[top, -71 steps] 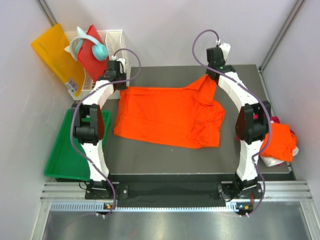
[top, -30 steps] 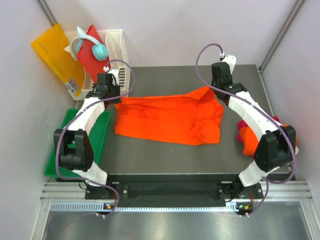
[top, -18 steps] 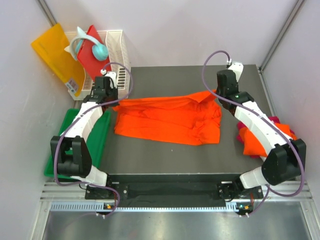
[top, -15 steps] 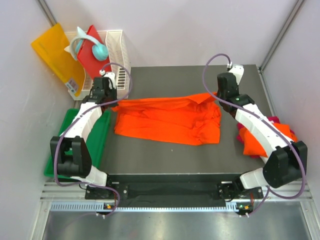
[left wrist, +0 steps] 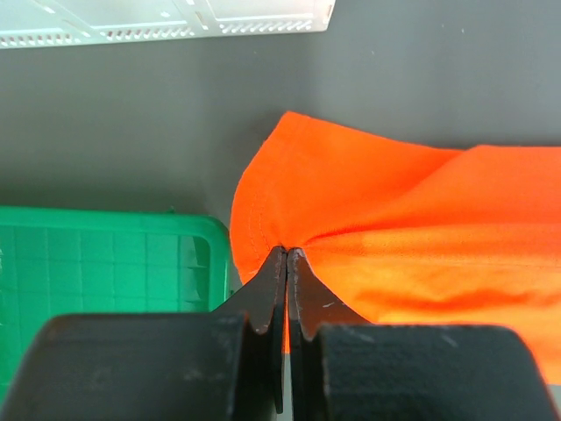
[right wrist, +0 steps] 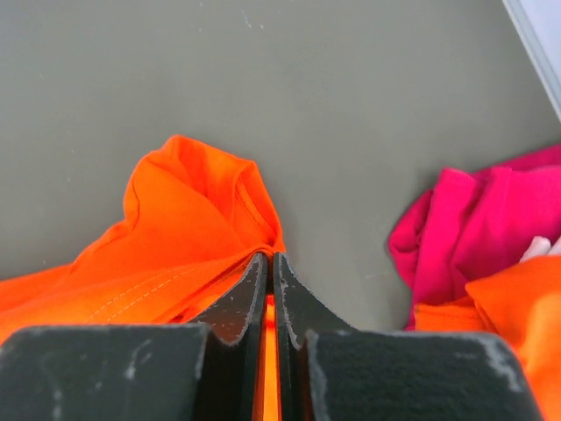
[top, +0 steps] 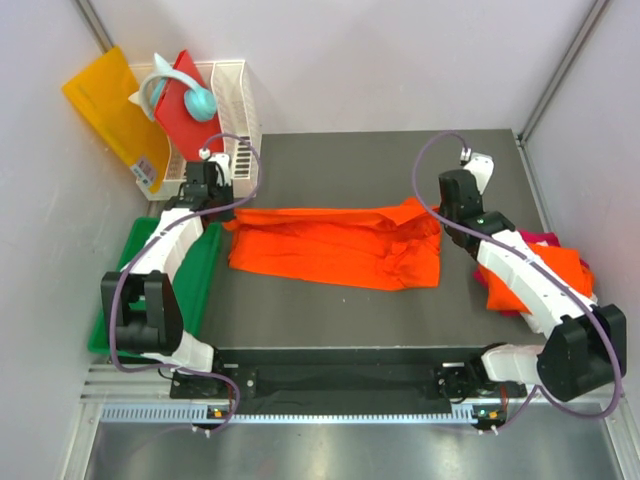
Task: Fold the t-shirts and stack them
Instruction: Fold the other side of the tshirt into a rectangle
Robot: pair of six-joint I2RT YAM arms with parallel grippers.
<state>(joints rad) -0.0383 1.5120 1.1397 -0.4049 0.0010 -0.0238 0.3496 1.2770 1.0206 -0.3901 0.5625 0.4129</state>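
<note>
Two claws, both mine, are pressed together on the same orange t-shirt (top: 330, 245). My left claw (left wrist: 287, 256) pinches its far left corner, and this corner hangs just beside the rim of the green tray (left wrist: 105, 254). My right claw (right wrist: 268, 260) pinches a bunched piece of cloth at the far right corner. Between them the shirt is stretched from left to right over the middle of the dark tabletop (top: 350, 160). It lies in more than one layer, with many creases in its right part.

The green tray stands at the near left, along the left side of the tabletop, and my left arm passes above it. In my left wrist view I can see its gridded floor.

At the far left there is a white wire basket (top: 238, 105). A red board (top: 178, 100) stands tilted in it, and a pale teal thing (top: 200, 100) rests against the board. A yellow-orange sheet (top: 105, 110) leans on the left wall, just left of the basket. I cannot tell if its lower edge is inside the basket.

At the right edge of the tabletop, in no container, is a loose heap. It has a second orange t-shirt (top: 555, 280) on the near side and a magenta-pink t-shirt (right wrist: 473, 228) on the far side, touching each other. My right arm hides part of it.
</note>
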